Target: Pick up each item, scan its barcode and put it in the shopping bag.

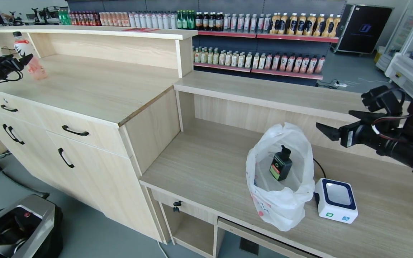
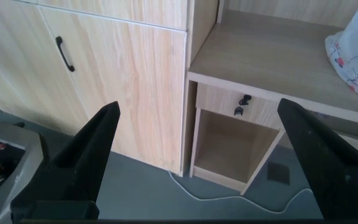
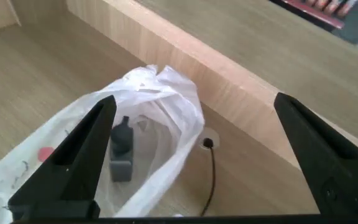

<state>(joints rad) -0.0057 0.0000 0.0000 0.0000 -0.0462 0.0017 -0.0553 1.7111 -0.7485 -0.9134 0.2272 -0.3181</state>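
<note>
Shopping bag of thin white plastic stands open-mouthed on the lower light-wood worktop, below and ahead of the right pincer.

Right pincer: released, jaws spread wide, nothing between them, held above the worktop.

Inside the bag: one dark pump-top bottle with a green-and-red label, upright.

Just beside the bag, on the robot's right: a white square scanner box with a dark-blue-framed window. A black cable runs behind the bag.

Left pincer: released, jaws spread, empty, well apart from the bag on the robot's left.

A clear plastic bottle of pink drink with a white label sits tilted on the raised light-wood worktop, at the left pincer's tip in the head view. Whether they touch cannot be determined.
</note>
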